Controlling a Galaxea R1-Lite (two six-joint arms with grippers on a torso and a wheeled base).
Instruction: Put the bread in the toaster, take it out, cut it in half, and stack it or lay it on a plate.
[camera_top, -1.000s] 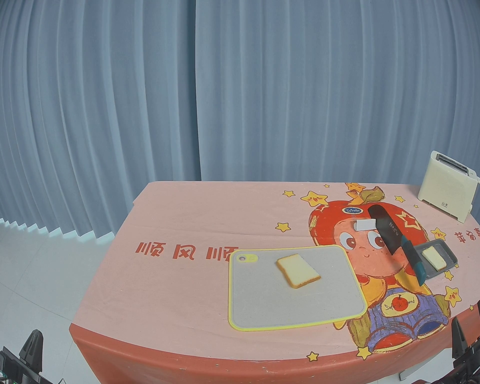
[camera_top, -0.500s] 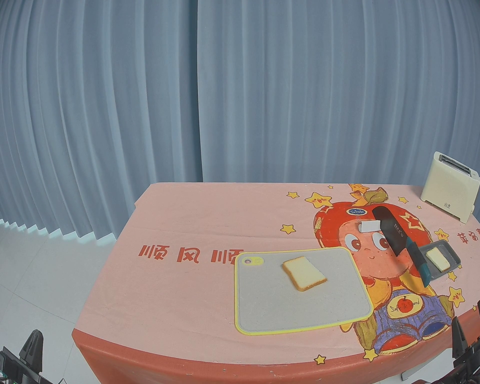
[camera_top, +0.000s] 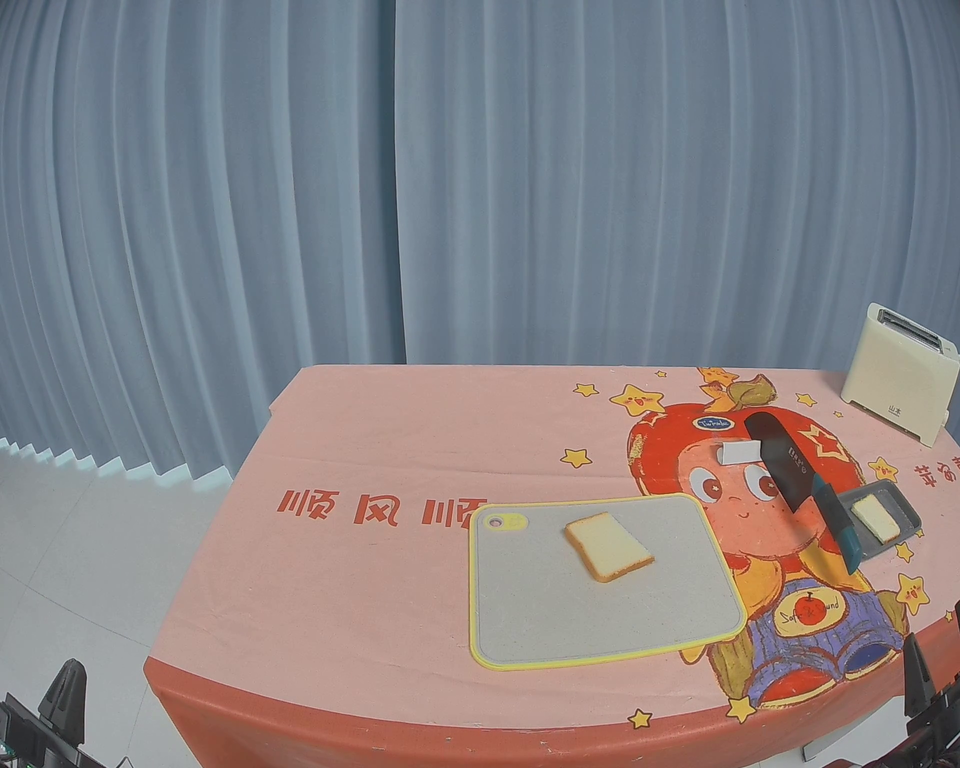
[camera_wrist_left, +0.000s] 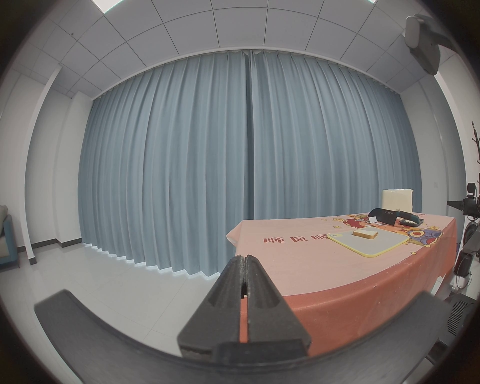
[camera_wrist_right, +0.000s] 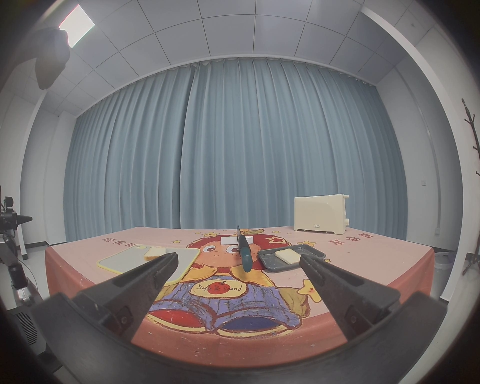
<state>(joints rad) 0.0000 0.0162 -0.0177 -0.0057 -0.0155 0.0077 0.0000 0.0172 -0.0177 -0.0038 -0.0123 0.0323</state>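
- The left hand (camera_wrist_left: 243, 280), off the tabletop's (camera_top: 400, 430) near left corner, is closed tight, empty.
- A square crusted bread slice (camera_top: 608, 546) is laid on a grey yellow-rimmed cutting board (camera_top: 560, 620) by the near edge.
- A black-bladed teal-handled knife (camera_top: 800, 480) is set beside a grey tray (camera_top: 906, 512).
- A cream toaster (camera_top: 898, 372) is stood at the far right corner.
- The right hand (camera_wrist_right: 237, 259) is spread wide, empty.

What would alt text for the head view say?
A slice of bread lies on a grey cutting board on a pink tablecloth. A knife, a tray with another slice and a toaster sit farther right.
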